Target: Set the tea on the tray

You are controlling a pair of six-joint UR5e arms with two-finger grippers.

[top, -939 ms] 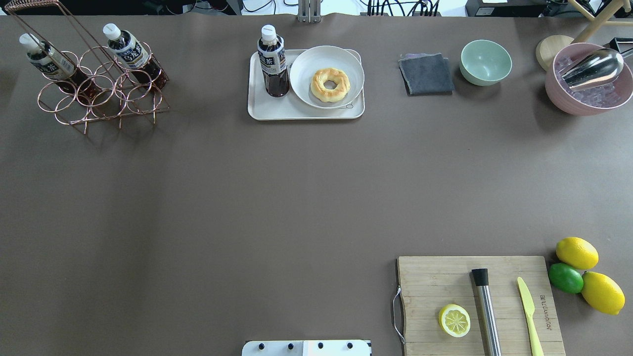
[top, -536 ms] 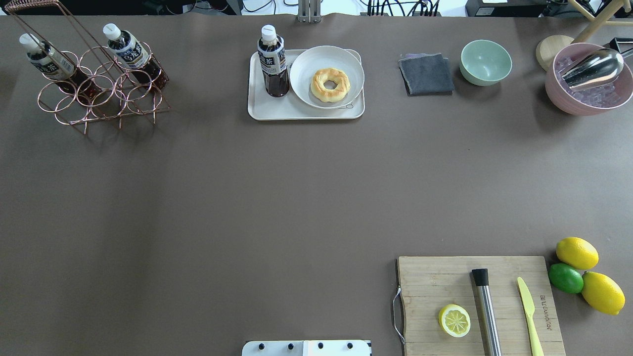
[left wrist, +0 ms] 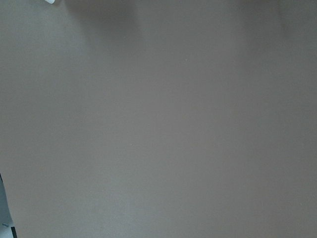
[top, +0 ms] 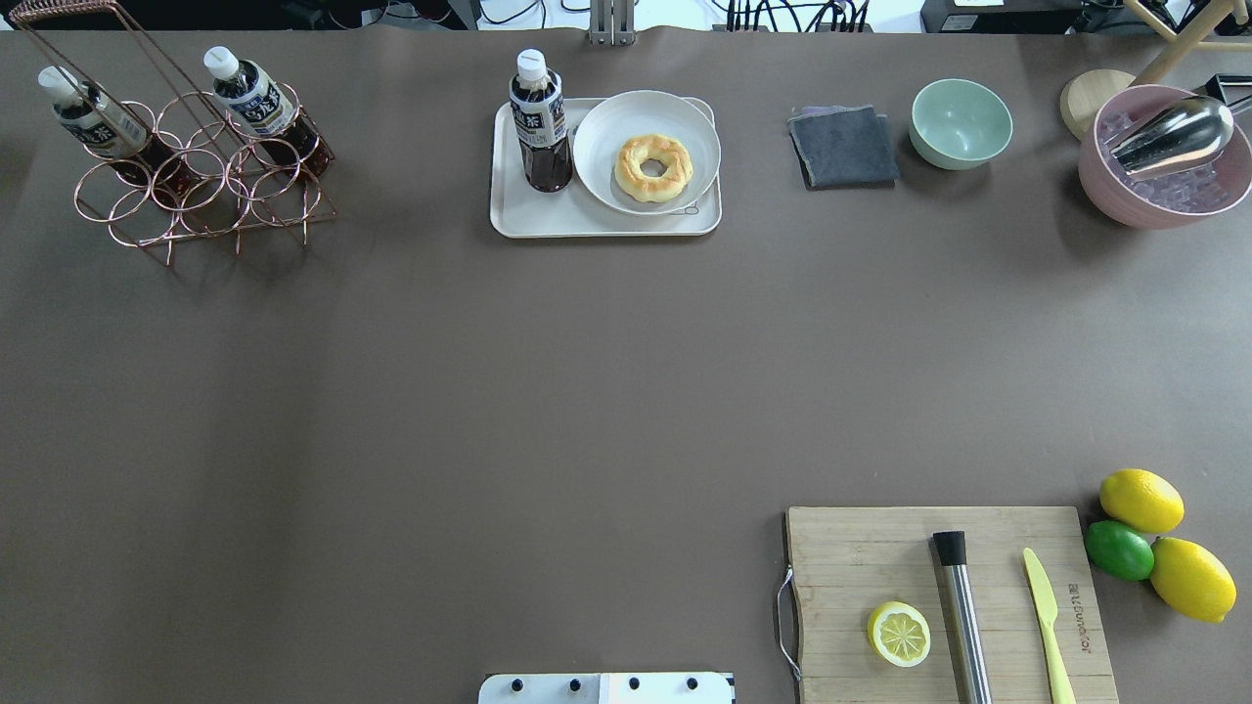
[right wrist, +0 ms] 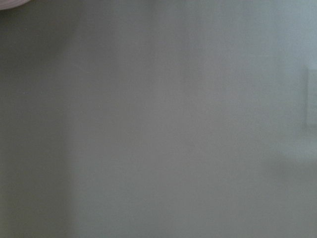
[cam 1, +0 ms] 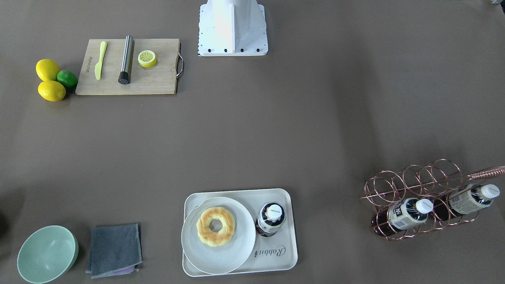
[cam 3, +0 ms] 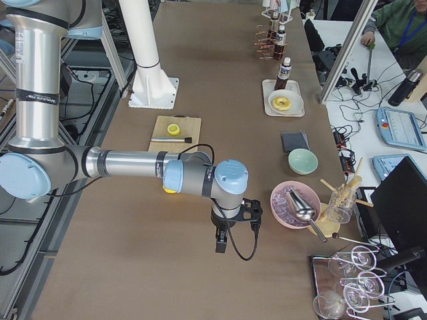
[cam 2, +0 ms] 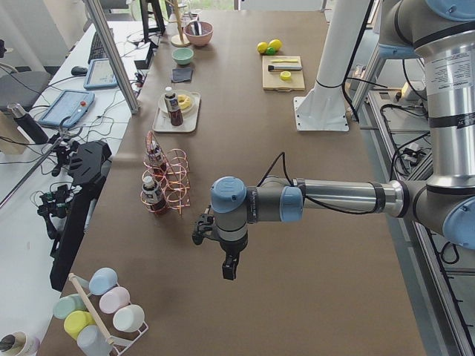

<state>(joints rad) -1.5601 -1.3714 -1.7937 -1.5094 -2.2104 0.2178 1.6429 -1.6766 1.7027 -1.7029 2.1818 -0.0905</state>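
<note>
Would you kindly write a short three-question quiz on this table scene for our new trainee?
1. True or false: the tea bottle stands upright on the tray.
2. How many bottles rest in the copper rack?
3. What lies on the white plate? A: a lemon half. B: a doughnut. C: a knife.

Key: 1. True. 2. Two. 3. B.
</note>
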